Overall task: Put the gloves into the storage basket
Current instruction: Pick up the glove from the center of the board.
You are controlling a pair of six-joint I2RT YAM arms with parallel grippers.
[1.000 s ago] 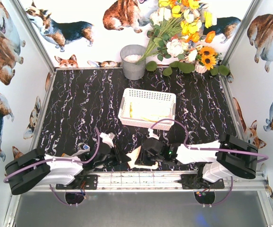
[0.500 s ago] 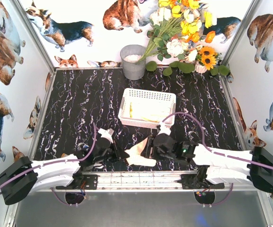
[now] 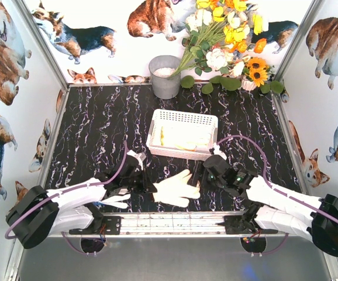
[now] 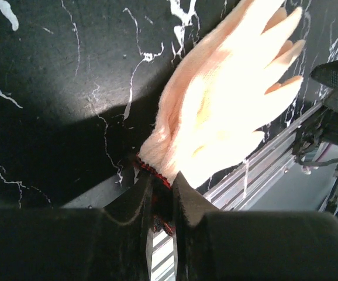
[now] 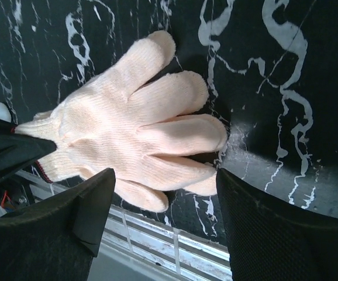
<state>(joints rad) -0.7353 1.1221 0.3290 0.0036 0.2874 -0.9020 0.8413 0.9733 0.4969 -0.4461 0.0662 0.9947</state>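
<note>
Table (image 3: pixel 99 129): black stone with white lines, with dog pictures on the walls around it.
Left gripper (image 4: pixel 157 181): pinched tight on the glove's cuff, so it can carry the glove by one end.
Glove (image 3: pixel 175 188): lies flat near the front rail between both grippers, its fingers pointing right.
Storage basket (image 3: pixel 183 115): sits just behind the glove with other gloves (image 3: pixel 183 140) inside. This glove is not in yet.
Right gripper (image 5: pixel 164 175): its jaws are wide apart over the glove's fingers and hold nothing, likely leaving the lift to the left arm.
</note>
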